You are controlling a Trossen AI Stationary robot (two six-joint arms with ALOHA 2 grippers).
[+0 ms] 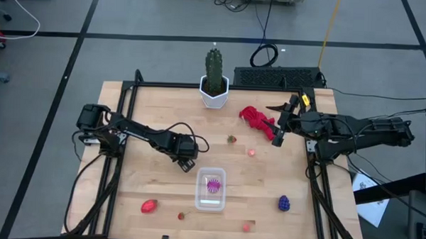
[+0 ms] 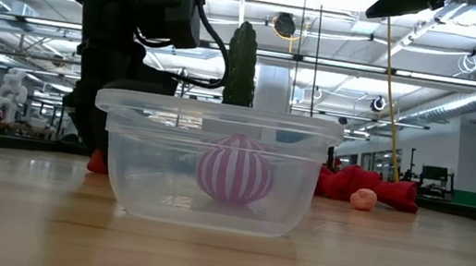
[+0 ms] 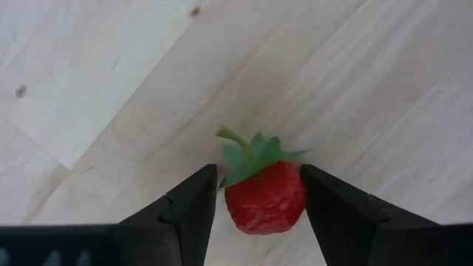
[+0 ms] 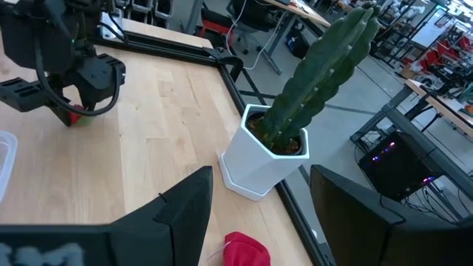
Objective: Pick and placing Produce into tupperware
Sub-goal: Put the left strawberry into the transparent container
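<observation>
Barely begun: one magenta piece sits in the tupperware.
Left gripper jaws clasp a strawberry; right gripper jaws open, empty.

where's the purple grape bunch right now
In the high view the grape bunch lies on the table's right near-edge area, right of the tupperware.

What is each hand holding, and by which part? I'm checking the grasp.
The left hand grips a red strawberry by the sides of its body; the right hand holds nothing.
</observation>
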